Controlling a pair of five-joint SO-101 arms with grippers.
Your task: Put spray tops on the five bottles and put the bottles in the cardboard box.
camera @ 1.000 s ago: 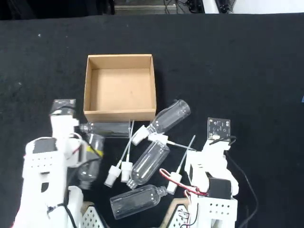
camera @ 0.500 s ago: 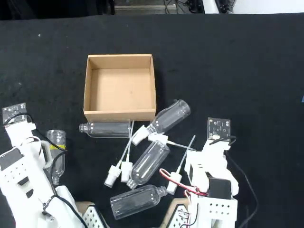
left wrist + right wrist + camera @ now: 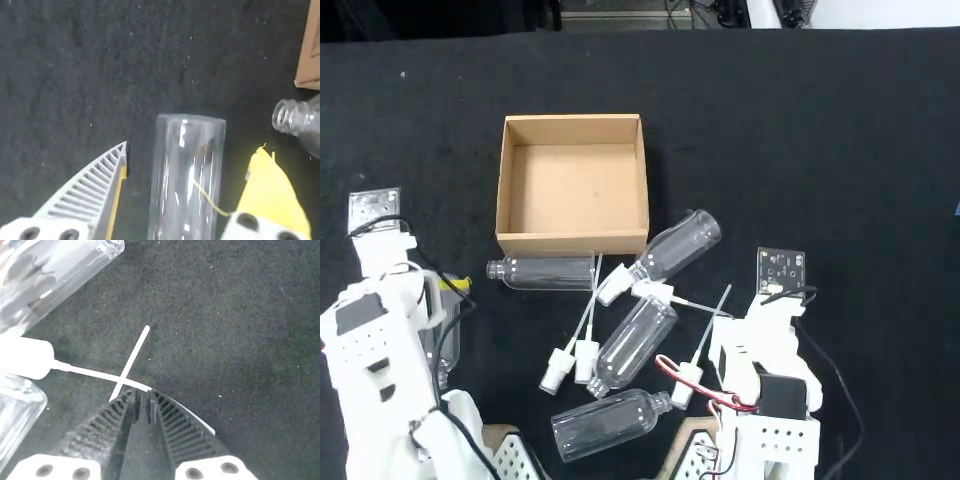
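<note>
My left gripper (image 3: 442, 300) is at the table's left side, open around a clear bottle (image 3: 445, 335) without a top. That bottle (image 3: 187, 170) stands between the ribbed white finger and the yellow finger of the left gripper (image 3: 193, 146). The cardboard box (image 3: 572, 243) is open, with nothing inside. One topless bottle (image 3: 542, 271) lies along its front wall, and three more (image 3: 678, 243) (image 3: 635, 340) (image 3: 605, 422) lie in the middle. Several white spray tops (image 3: 558, 368) (image 3: 688, 378) lie among them. My right gripper (image 3: 142, 399) is shut on nothing, just behind two crossed dip tubes (image 3: 132, 357).
The black cloth (image 3: 820, 150) is bare to the right of the box and behind it. The box corner (image 3: 310, 55) and the lying bottle's neck (image 3: 290, 117) are close beside my left gripper. Another bottle (image 3: 45, 275) and a spray top (image 3: 25, 365) lie to the left of my right gripper.
My left arm swung to the left with the bottle, away from the pile, then came slightly back toward the box. The right arm kept still.
</note>
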